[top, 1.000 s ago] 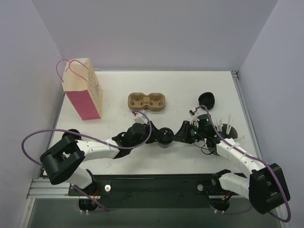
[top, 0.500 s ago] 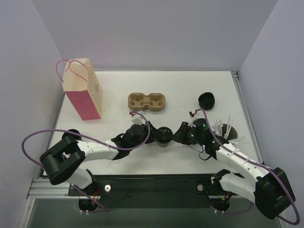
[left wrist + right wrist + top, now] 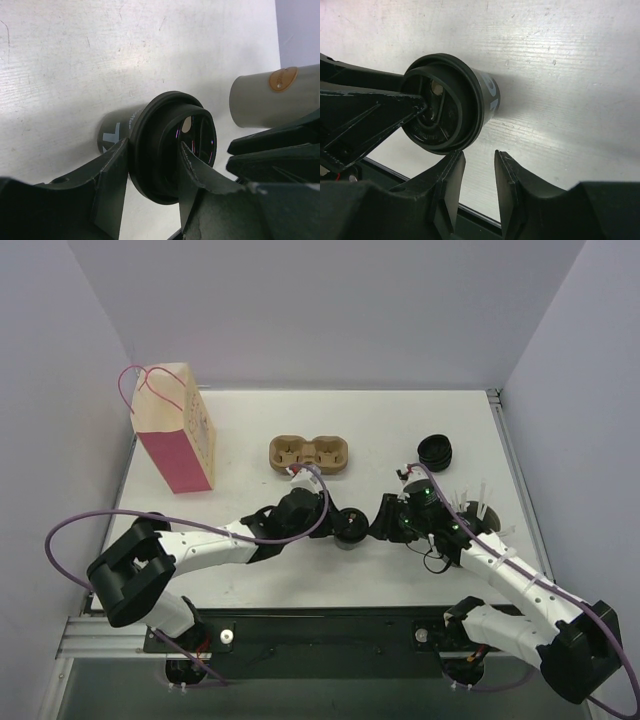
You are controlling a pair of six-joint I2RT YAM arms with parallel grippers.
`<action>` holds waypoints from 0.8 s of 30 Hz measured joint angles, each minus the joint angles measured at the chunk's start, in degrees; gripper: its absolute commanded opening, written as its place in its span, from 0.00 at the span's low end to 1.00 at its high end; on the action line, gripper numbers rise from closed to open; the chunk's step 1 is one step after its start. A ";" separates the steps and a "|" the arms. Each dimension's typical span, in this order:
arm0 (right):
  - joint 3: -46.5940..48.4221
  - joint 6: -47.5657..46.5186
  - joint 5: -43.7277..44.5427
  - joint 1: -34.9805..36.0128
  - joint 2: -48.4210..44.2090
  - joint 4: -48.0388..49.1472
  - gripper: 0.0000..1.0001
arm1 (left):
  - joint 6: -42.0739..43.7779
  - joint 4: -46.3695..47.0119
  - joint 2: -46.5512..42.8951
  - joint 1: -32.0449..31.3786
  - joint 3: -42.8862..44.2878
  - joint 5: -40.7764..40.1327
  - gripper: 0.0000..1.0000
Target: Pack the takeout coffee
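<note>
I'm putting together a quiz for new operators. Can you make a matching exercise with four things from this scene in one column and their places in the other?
Things:
1. small black lidded disposable cup
2. pink paper bag
3. brown pulp two-well tray
4. stack of loose black lids

Places:
A. far right side
B. held in the left gripper
C. far left side, standing upright
D. centre, towards the back

Pairs: 1-B, 2-C, 3-D, 4-A
</note>
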 measured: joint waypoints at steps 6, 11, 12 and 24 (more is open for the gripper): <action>2.01 -2.49 0.52 -0.04 -1.97 -3.58 0.36 | 2.54 -4.76 -0.22 0.90 2.25 2.89 0.56; 3.30 -5.22 0.48 -0.09 -1.99 -5.55 0.39 | 4.24 -7.23 -1.31 2.01 2.36 6.14 0.64; 3.72 -6.01 0.35 -0.09 -1.97 -5.79 0.40 | 4.50 -7.76 -1.53 2.21 2.40 6.45 0.66; 15.26 -18.88 -10.14 -5.90 5.73 -6.97 0.49 | 9.09 -12.98 -3.50 5.70 3.30 15.23 0.80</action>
